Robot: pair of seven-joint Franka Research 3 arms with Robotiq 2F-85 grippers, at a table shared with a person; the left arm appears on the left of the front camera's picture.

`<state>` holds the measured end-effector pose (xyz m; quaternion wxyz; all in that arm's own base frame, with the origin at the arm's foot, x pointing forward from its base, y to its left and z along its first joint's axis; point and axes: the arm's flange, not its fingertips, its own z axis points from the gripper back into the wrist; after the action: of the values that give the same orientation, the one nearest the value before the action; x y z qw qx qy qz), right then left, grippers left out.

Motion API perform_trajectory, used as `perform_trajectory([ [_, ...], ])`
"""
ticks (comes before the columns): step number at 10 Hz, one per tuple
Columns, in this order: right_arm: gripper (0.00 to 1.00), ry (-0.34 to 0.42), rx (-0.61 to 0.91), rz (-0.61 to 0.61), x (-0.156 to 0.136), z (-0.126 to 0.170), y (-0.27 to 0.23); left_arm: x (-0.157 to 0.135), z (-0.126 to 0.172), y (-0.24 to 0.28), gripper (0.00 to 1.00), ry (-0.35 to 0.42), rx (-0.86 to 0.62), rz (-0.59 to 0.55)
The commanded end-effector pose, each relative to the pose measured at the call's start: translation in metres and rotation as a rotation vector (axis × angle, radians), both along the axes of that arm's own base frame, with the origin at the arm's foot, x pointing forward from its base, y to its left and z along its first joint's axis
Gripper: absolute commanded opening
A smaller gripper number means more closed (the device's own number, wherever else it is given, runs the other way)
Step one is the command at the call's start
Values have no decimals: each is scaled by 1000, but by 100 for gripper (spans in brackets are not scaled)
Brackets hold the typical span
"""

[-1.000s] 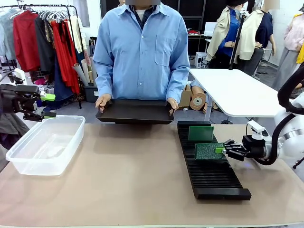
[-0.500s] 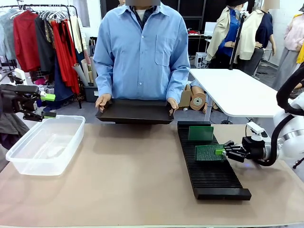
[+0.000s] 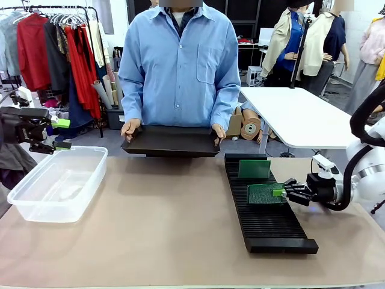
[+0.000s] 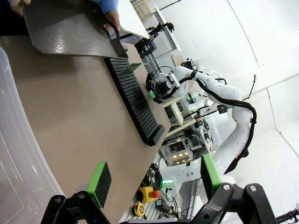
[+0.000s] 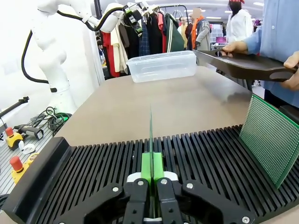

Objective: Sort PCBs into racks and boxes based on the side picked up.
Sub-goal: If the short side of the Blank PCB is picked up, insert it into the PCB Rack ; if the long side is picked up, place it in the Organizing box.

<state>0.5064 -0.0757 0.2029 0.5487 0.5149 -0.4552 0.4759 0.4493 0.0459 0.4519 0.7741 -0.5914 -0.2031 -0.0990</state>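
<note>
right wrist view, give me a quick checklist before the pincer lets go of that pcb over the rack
1. Right pincer shut on the held PCB: ok.
2. Held PCB upright, edge-on, lined up with the rack slots: ok.
3. Bottom edge seated in a slot: cannot tell, the fingers hide it.
4. Clear of the PCB already standing in the rack, several slots apart: ok.
5. Person's hands on the black tray, off the rack: ok.
6. Left pincer open by the clear box, out of the way: ok.
</note>
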Motion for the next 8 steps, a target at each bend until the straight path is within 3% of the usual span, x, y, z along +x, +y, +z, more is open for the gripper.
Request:
perform_trajectory([
  [1, 0, 23, -13, 10, 2, -3, -3, 0, 1, 0, 100, 0, -1, 2],
  [8, 0, 60, 24, -13, 4, -10, -4, 0, 1, 0, 100, 0, -1, 2],
])
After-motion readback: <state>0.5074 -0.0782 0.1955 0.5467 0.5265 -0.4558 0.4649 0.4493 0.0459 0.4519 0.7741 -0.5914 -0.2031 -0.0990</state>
